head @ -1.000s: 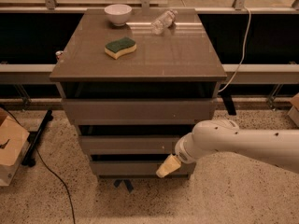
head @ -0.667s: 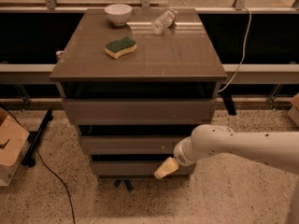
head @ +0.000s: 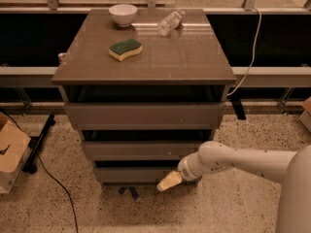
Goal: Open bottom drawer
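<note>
The gripper (head: pixel 164 185), cream and matt like soft plastic, is at the front of the bottom drawer (head: pixel 131 174), a flat matt grey-brown laminate. Behind the gripper the arm (head: pixel 233 160) wears a smooth white plastic shell. Below it the floor (head: pixel 218 212) is speckled stone. Far above it the cabinet top (head: pixel 170 57) is glossy, carrying a foam sponge (head: pixel 126 49), a glazed white bowl (head: pixel 122 13) and a clear plastic bottle (head: pixel 171 22).
</note>
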### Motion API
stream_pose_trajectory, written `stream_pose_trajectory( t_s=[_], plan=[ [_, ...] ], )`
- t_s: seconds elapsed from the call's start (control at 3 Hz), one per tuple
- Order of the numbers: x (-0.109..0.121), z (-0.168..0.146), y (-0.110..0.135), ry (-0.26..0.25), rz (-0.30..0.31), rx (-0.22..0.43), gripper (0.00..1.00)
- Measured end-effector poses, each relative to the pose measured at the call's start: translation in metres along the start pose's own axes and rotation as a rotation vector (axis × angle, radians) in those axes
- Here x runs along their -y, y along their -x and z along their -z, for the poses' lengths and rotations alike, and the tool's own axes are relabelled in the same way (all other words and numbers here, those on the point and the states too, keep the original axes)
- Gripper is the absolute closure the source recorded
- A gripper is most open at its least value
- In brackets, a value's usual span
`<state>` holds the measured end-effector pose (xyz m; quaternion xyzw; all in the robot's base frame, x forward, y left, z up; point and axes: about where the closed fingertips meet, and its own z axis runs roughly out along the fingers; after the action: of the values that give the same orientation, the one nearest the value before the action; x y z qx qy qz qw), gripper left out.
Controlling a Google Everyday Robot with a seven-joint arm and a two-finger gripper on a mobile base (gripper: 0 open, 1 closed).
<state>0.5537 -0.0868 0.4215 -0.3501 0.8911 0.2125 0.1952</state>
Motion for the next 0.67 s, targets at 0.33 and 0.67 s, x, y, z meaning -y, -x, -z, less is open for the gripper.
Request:
stream_pose_trajectory(
  t_s=[0.33,0.67],
  plan=[
    [0.004,-0.010,-0.003,-0.002,-0.013,0.002,0.00],
    [0.015,-0.031,-0.009,-0.013,-0.041,0.023,0.00]
  ],
)
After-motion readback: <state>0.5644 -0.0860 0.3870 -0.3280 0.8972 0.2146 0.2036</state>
